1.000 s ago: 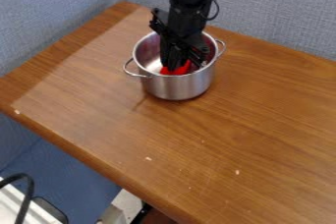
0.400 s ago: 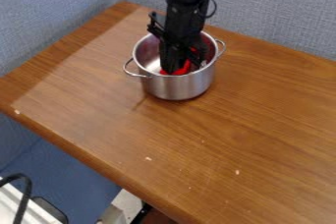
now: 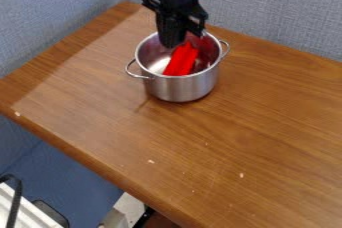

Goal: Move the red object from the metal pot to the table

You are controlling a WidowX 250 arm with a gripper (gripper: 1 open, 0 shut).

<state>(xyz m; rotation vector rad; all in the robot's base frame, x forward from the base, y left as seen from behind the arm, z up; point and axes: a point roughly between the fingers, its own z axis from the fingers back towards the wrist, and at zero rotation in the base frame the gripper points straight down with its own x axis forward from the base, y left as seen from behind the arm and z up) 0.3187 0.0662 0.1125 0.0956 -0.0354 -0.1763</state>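
The gripper [image 3: 181, 34] is now rising clear of the metal pot [image 3: 179, 70], the red object [image 3: 186, 56] still inside the pot; bare surface [image 3: 201, 142] is waiting alongside

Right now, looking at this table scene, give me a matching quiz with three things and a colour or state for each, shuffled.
Things:
1. red object
2. metal pot
3. table

Descriptions:
A. brown wood grain
B. shiny steel, standing upright
C. bright red, inside the pot, under the gripper

Pairs: 1-C, 2-B, 3-A
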